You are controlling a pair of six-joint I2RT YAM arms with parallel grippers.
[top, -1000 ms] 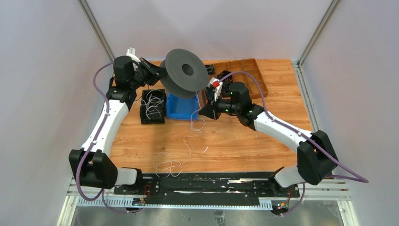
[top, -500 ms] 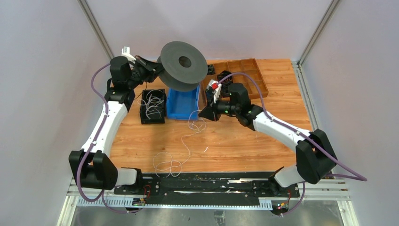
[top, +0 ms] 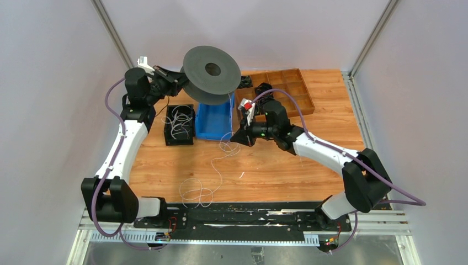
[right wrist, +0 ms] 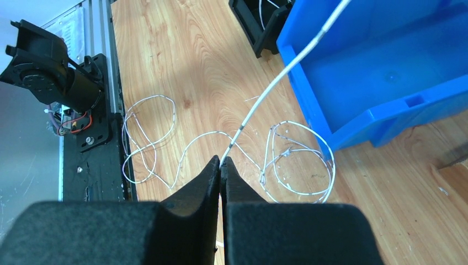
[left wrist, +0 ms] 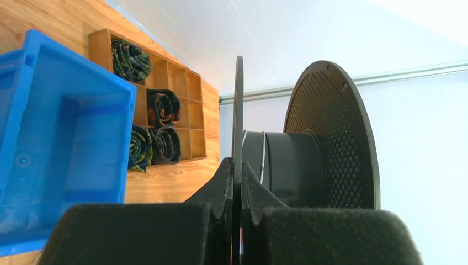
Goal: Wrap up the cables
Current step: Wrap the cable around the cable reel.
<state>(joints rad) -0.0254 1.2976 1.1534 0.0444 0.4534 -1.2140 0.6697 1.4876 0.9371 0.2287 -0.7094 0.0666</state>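
My left gripper (left wrist: 237, 165) is shut on the thin near flange of a dark grey spool (top: 212, 69), holding it in the air above the blue bin; in the top view the left gripper (top: 177, 79) is at the spool's left side. A turn of white wire (left wrist: 263, 160) lies on the spool's hub. The cable (right wrist: 265, 94), a very thin whitish wire, runs taut over the bin's corner to my right gripper (right wrist: 221, 163), which is shut on it. Loose loops of the cable (top: 198, 190) trail across the wooden table. The right gripper (top: 238, 138) hovers by the bin's front right corner.
The blue bin (top: 201, 135) stands under the spool. Left of it, a black box (top: 168, 132) holds more tangled white wire. A wooden compartment tray (top: 301, 102) with dark cable coils sits at the back right. A black rail (top: 243, 212) lines the near edge.
The left arm has carried the spool a little to the left and farther back. The right gripper has come down a little, by the blue bin's front corner, with the wire in it.
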